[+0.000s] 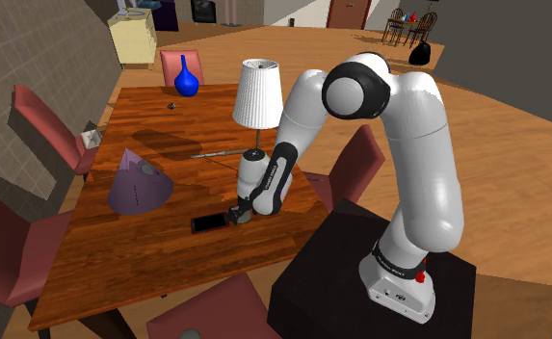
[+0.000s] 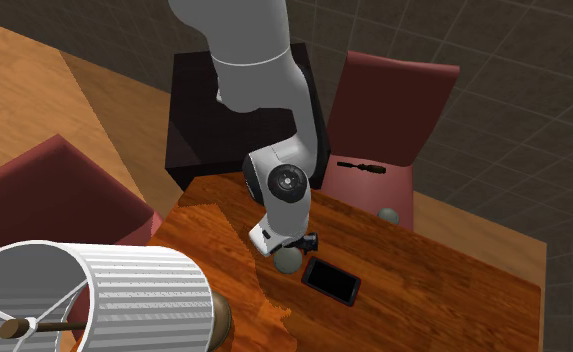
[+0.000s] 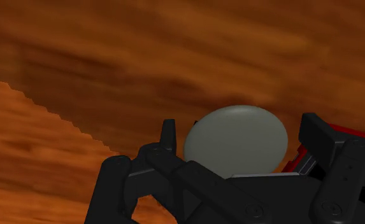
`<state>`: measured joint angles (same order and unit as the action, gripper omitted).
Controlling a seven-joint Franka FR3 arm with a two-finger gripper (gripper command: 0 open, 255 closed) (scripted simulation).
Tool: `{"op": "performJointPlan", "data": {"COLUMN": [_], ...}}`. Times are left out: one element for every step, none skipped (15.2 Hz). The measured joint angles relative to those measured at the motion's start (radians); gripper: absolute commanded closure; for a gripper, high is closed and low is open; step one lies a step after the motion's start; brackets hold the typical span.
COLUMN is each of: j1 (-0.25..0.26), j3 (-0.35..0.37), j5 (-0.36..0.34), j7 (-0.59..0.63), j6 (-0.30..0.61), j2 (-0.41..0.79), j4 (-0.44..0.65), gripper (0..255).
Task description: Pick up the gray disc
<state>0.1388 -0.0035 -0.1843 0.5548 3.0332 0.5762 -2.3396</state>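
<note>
The black stand (image 1: 336, 265) is taken first, closest in at the shoulder view's lower right. From it the white arm (image 1: 423, 144) is arched up and over, then bent down to the wooden table (image 1: 110, 270). The gripper (image 1: 238, 214) is held low, right at the tabletop, near the table edge on the stand's side.

In the wrist view the fingers (image 3: 168, 137) are spread apart, released. The gray disc (image 3: 235, 141) is framed between them (a sliver of wood is left showing on either side, so nothing is gripped). The disc is lying on the tabletop directly under the hand.

Just beside the disc a black phone (image 1: 209, 223) is laid flat. It is on the shoulder view's left of the gripper and on the second exterior view's right of the disc.

Further along the table, toward the shoulder view's left, a purple cone (image 1: 137, 183) is stood upright, apart from the phone. Behind the gripper, past the middle of the table, a lamp (image 1: 257, 94) with a white pleated shade is stood. Its shade is shown large at the second exterior view's lower left.

At the far end of the table a blue vase (image 1: 187, 79) is set, well apart from the disc. Reddish chairs (image 1: 42, 125) are drawn up around the table, with one on either side of the stand.

Beyond all that, a cream cabinet (image 1: 134, 39) is placed against the far wall.
</note>
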Motion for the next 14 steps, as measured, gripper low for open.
{"op": "performJointPlan", "data": {"j1": [0.001, 0.002, 0.002, 0.002, 0.002, 0.003, 0.003, 0.003, 0.003, 0.002, 0.000, -0.003, -0.007, -0.009], "j3": [-0.001, -0.001, -0.002, -0.002, -0.002, -0.002, -0.002, -0.002, -0.002, -0.001, 0.000, 0.003, 0.006, 0.009], "j5": [0.000, 0.000, 0.000, 0.000, 0.000, 0.000, 0.000, 0.000, 0.000, 0.000, 0.000, 0.001, 0.002, 0.003], "j7": [0.001, 0.001, 0.002, 0.002, 0.002, 0.002, 0.002, 0.002, 0.002, 0.001, 0.000, -0.002, -0.004, -0.005], "j6": [0.002, 0.004, 0.004, 0.004, 0.004, 0.004, 0.004, 0.004, 0.004, 0.003, -0.001, -0.008, -0.017, -0.025], "j2": [0.001, 0.002, 0.003, 0.003, 0.003, 0.003, 0.004, 0.003, 0.003, 0.004, -0.003, -0.015, -0.026, -0.040], "j4": [-0.001, -0.001, -0.001, -0.001, -0.001, -0.001, -0.001, -0.001, -0.001, 0.000, -0.002, -0.007, -0.009, -0.015], "gripper": [255, 255, 255, 255, 255, 255, 255, 255, 255, 255, 255, 255, 255, 255]}}
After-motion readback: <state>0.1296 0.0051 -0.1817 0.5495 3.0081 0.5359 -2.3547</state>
